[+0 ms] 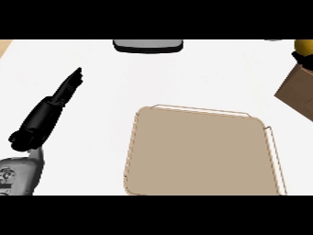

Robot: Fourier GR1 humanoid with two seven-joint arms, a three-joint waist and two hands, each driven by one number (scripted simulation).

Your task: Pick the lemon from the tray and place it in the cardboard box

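Lemon (312,46): being clasped by the right robot hand (310,60) over the cardboard box (308,94)
Left robot hand (58,98): resting released, fingers straight
Tray (203,153): lying on the tabletop (104,82)

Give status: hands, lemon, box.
Left hand open, resting left of tray. Right hand shut on lemon, over cardboard box. Nothing in the way.
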